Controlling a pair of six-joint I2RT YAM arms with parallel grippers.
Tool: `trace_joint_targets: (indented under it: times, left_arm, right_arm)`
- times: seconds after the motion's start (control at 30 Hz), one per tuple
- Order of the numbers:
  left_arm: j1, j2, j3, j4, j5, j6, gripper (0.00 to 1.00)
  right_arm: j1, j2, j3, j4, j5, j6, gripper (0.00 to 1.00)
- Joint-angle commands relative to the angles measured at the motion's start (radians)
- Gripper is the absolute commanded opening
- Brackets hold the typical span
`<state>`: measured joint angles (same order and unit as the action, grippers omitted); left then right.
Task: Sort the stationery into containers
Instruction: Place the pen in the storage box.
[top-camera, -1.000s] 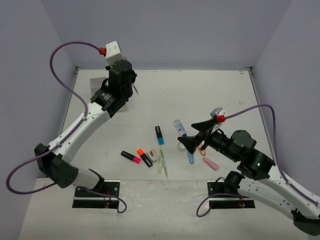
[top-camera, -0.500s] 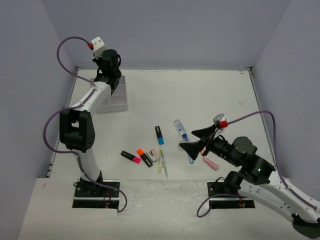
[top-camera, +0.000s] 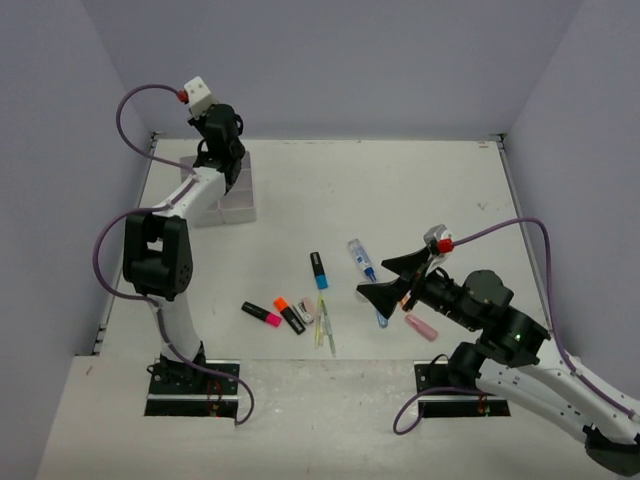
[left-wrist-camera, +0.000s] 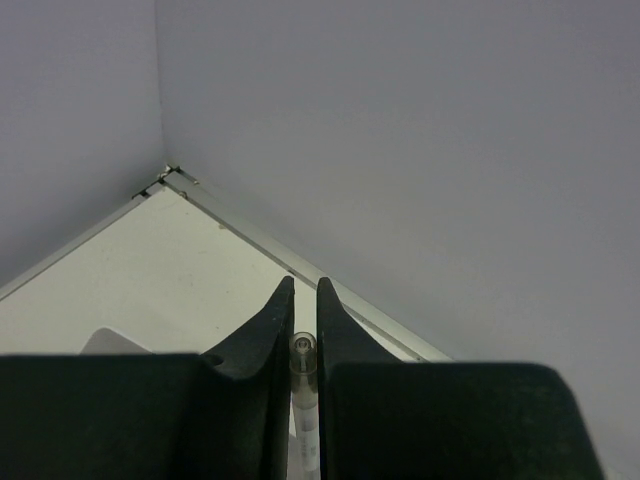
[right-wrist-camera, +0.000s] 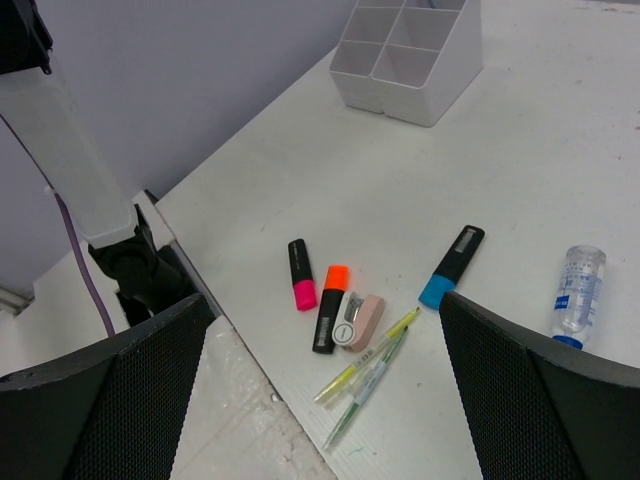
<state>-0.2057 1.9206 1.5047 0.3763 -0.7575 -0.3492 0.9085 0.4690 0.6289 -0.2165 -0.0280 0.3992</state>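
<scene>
A thin clear pen (left-wrist-camera: 303, 372) is pinched tight in the left claw (left-wrist-camera: 303, 292), up by the white tray (top-camera: 240, 208) at the far left of the desk (top-camera: 430, 190). This looks like the drop-off step. Next, the claw needs to tip down over one box and let go. The pink marker (right-wrist-camera: 299, 275) and blue marker (right-wrist-camera: 452, 265) lie mid-desk near the right claw (top-camera: 375, 278), which is spread wide and holds nothing.

stationery (top-camera: 290, 315) scattered mid-table, white divided tray (right-wrist-camera: 455, 70) far-left

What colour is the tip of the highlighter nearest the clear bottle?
Blue; the highlighter shows best in the right wrist view.
</scene>
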Motion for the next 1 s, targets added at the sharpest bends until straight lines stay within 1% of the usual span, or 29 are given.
trace_joint_targets:
  times: [0.0,0.07,0.1,0.13,0.17,0.2,0.27,0.3,0.33,0.43,0.47,0.53,0.57,0.6,0.63,0.67,0.7,0.73,0.77,0.8,0.87,0.97]
  left_arm:
    - [0.006,0.024,-0.025,0.07,-0.001,-0.028,0.01]
    - [0.007,0.031,-0.037,0.06,0.005,-0.047,0.03]
    - [0.006,0.031,-0.046,0.055,0.004,-0.059,0.11]
    - [0.007,0.03,-0.055,0.053,0.005,-0.066,0.24]
    - [0.008,0.027,-0.06,0.053,0.006,-0.069,0.32]
    - [0.007,0.026,-0.065,0.052,0.009,-0.072,0.37]
    - [0.006,0.019,-0.064,0.033,0.015,-0.085,0.53]
    - [0.006,0.009,-0.063,0.015,0.017,-0.097,0.57]
    - [0.006,-0.008,-0.064,0.003,0.018,-0.108,0.6]
    - [0.002,-0.117,-0.066,-0.097,0.025,-0.184,0.64]
    - [0.0,-0.148,-0.03,-0.204,0.032,-0.217,0.7]
    - [-0.007,-0.21,0.071,-0.484,0.052,-0.294,0.86]
    - [-0.007,-0.236,0.144,-0.582,0.088,-0.342,0.95]
    - [-0.007,-0.259,0.199,-0.727,0.129,-0.377,1.0]
    - [-0.01,-0.298,0.221,-0.846,0.191,-0.397,1.0]
    - [-0.014,-0.336,0.215,-0.897,0.261,-0.41,1.0]
    - [-0.019,-0.369,0.152,-0.929,0.321,-0.415,1.0]
    - [-0.037,-0.457,0.04,-0.937,0.377,-0.416,1.0]
    - [-0.058,-0.53,-0.054,-0.93,0.389,-0.42,1.0]
    - [-0.08,-0.592,-0.081,-0.923,0.392,-0.422,1.0]
    - [-0.15,-0.754,-0.303,-0.913,0.386,-0.422,1.0]
    - [-0.184,-0.876,-0.438,-0.924,0.42,-0.392,1.0]
  right_arm:
    - [0.0,0.0,0.044,0.021,-0.008,-0.022,0.99]
    - [0.0,0.008,0.043,0.022,-0.003,-0.023,0.99]
    - [0.001,0.013,0.042,0.022,-0.001,-0.023,0.99]
    - [0.001,0.021,0.04,0.022,0.001,-0.023,0.99]
    - [0.001,0.03,0.038,0.022,0.003,-0.023,0.99]
    - [0.001,0.036,0.037,0.022,0.005,-0.023,0.99]
    - [0.001,0.047,0.032,0.022,0.013,-0.015,0.99]
    - [0.001,0.057,0.03,0.022,0.022,-0.007,0.99]
    - [0.001,0.072,0.03,0.022,0.035,0.006,0.99]
    - [-0.004,0.164,0.05,0.003,0.108,0.058,0.99]
    - [-0.005,0.211,0.07,-0.023,0.127,0.092,0.99]
    - [-0.005,0.347,0.116,-0.1,0.169,0.173,0.99]
    - [-0.004,0.43,0.145,-0.126,0.189,0.22,0.94]
    - [-0.003,0.501,0.168,-0.153,0.214,0.258,0.87]
    - [-0.003,0.575,0.182,-0.187,0.239,0.288,0.74]
    - [-0.001,0.635,0.193,-0.216,0.254,0.313,0.62]
    - [0.003,0.66,0.202,-0.224,0.255,0.325,0.55]
    - [0.013,0.721,0.203,-0.223,0.253,0.338,0.38]
    - [0.022,0.756,0.2,-0.217,0.251,0.35,0.34]
    - [0.03,0.766,0.198,-0.215,0.25,0.354,0.33]
    - [0.067,0.795,0.203,-0.216,0.262,0.39,0.33]
    - [0.141,0.861,0.241,-0.251,0.284,0.419,0.31]
